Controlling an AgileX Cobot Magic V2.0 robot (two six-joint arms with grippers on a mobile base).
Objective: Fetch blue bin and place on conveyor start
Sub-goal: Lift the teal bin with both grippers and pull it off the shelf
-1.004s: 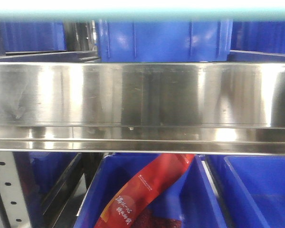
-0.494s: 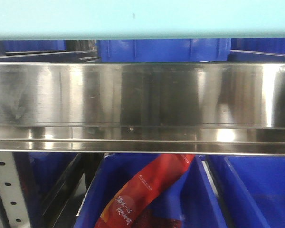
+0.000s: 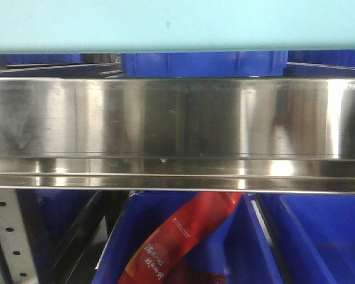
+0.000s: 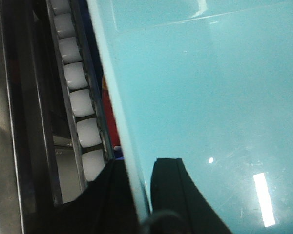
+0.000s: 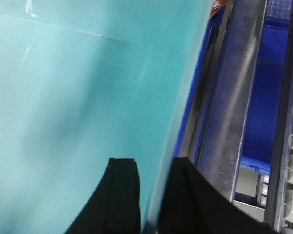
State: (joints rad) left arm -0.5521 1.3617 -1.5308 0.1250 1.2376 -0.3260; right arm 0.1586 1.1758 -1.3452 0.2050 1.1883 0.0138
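While both arms hold it, the pale turquoise rectangular plastic bin (image 3: 177, 23) fills a wide band along the top edge of the front view. Its lower edge stops short of the shiny stainless-steel shelf rail (image 3: 177, 118). A second ago that band was only a thin strip. Half a second ago it was almost as deep as it is at present, so the bin has sunk in the view and its motion is slowing.

No table shows in any view, so places are given by the rail, which runs edge to edge across the middle. In the gap between bin and rail, dark royal-blue bins (image 3: 201, 64) show on the shelf behind. Below the rail, a lower dark blue bin (image 3: 254, 248) holds a red printed packet (image 3: 183, 236).

In the left wrist view, the left gripper (image 4: 140, 165) is clamped on the bin's thin rim, with one black finger outside the wall and one inside. A row of white rollers (image 4: 80, 102) runs beside the wall. In the right wrist view, the right gripper (image 5: 154, 168) pinches the opposite rim the same way, with the steel rail off to its right.

The bin appears lifted clear of the rack and carried between both arms, so the fetch looks nearly done. The conveyor start is not in view, so carrying and placing likely remain.
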